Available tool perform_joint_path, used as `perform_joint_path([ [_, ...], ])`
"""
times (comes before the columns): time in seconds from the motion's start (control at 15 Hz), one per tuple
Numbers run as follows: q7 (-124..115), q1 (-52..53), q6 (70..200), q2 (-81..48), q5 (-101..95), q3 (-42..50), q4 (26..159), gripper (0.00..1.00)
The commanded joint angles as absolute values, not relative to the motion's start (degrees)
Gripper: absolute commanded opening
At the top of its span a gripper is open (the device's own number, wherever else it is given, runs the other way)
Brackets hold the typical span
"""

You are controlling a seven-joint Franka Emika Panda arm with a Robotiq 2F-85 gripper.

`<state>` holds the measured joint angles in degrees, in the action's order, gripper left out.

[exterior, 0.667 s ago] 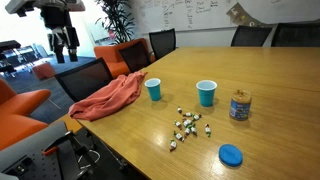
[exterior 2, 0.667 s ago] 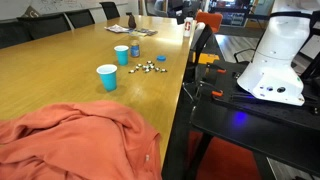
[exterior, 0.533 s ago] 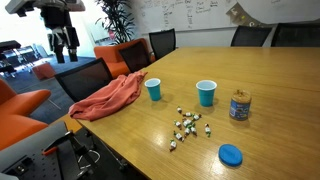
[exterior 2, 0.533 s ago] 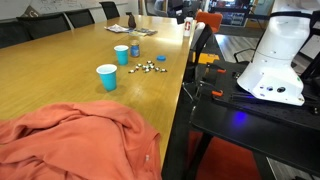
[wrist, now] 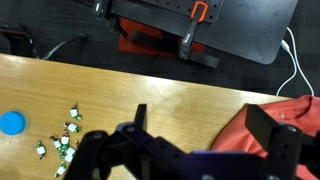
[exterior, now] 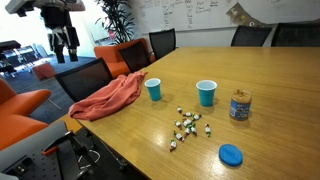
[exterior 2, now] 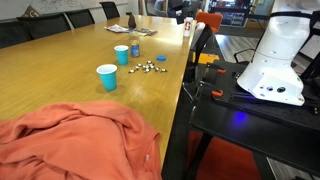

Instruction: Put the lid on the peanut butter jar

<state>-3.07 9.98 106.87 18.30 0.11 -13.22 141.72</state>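
The blue lid [exterior: 231, 154] lies flat on the wooden table [exterior: 260, 70] near its front edge. It also shows in the wrist view [wrist: 12, 122] and in an exterior view [exterior 2: 161, 59]. The peanut butter jar [exterior: 240, 105] stands upright and uncovered a short way behind the lid, and also shows beside a cup [exterior 2: 135, 49]. My gripper [exterior: 66, 44] hangs high off the table's far left side, well away from both. In the wrist view its fingers [wrist: 205, 130] are spread wide and hold nothing.
Two blue cups [exterior: 153, 89] [exterior: 206, 93] stand mid-table. Several small scattered pieces [exterior: 187, 126] lie between the cups and the lid. An orange cloth [exterior: 110, 97] lies on the table's corner. Office chairs [exterior: 160, 43] ring the table. The robot base [exterior 2: 275, 60] stands on a black cart.
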Motion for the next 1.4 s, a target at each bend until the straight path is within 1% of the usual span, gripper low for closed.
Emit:
perform_joint_path([
  [0.0,-6.7,7.8,110.4,18.1,-2.9,-11.2,142.7,1.00],
  [0.13,-8.6,5.1,114.2,17.5,-5.4,-8.9,143.3,1.00],
  [0.47,-15.0,-2.8,128.7,12.7,-13.2,-3.2,143.5,1.00],
  [0.73,-26.3,-8.5,137.8,8.2,-24.1,-0.9,142.7,1.00],
  [0.87,-34.6,-10.6,138.9,6.5,-31.8,-0.5,141.9,1.00],
  [0.93,-28.3,-8.6,137.8,8.2,-27.3,0.2,143.1,1.00],
  [1.27,-35.1,-10.0,139.5,6.0,-31.6,0.8,141.8,1.00],
  [1.33,-32.6,-10.0,139.2,4.7,-29.1,1.6,140.8,1.00],
])
